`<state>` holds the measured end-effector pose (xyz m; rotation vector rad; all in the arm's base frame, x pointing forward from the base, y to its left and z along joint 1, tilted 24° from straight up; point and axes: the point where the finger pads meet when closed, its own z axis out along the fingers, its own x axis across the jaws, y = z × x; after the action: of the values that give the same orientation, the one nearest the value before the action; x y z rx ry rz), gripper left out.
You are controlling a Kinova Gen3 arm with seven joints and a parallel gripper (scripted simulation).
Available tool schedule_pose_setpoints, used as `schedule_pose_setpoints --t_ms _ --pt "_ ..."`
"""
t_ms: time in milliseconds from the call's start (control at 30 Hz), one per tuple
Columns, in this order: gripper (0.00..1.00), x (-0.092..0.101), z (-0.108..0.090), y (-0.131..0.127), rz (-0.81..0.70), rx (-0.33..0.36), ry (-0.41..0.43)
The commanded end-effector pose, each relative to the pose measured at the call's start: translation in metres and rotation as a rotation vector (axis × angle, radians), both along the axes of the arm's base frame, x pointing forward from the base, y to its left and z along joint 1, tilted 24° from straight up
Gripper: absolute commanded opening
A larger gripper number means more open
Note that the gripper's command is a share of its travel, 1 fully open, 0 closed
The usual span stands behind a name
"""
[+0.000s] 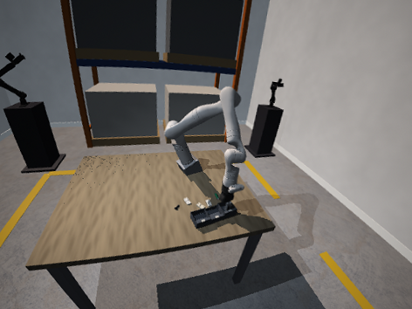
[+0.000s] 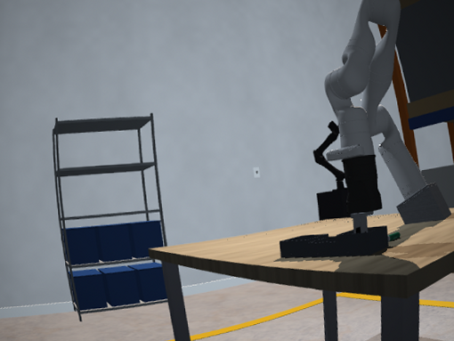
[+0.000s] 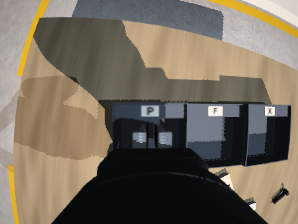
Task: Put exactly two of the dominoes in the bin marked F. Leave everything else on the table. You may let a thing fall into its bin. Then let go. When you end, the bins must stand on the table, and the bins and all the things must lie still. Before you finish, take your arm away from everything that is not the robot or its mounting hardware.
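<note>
My gripper (image 1: 228, 207) (image 2: 360, 230) (image 3: 151, 132) points down into bin P (image 3: 131, 108). Its fingers stand a narrow gap apart, open, and no held thing shows in the dark gap. Bin F (image 3: 205, 127) is beside P; no thing shows on its visible floor. Small white pieces lie on the table behind the bins: one piece (image 1: 187, 201) stands apart, and two others, a middle piece (image 1: 201, 205) and a nearer piece (image 1: 208, 202), are close to the bin row. They may be dominoes; their faces are too small to read. The floor of P is mostly hidden by shadow and fingers.
Bin X (image 3: 257, 127) is at the other end of the joined row, beyond F. A small black thing (image 1: 177, 207) (image 3: 280, 194) lies on the table off the X end. A green thing (image 1: 217, 195) (image 2: 394, 236) lies behind the P end. Low walls separate the bins.
</note>
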<state>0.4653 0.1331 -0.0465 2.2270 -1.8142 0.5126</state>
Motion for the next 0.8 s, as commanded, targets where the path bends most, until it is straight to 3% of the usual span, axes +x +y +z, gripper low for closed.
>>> schedule_pose_setpoints --t_ms 0,633,767 --pt "0.31 -0.002 0.006 0.001 -0.006 -0.002 0.001" --pt "0.31 -0.003 0.027 0.011 -0.003 0.000 -0.002" --pt "0.31 -0.005 0.042 0.017 -0.003 0.000 -0.002"
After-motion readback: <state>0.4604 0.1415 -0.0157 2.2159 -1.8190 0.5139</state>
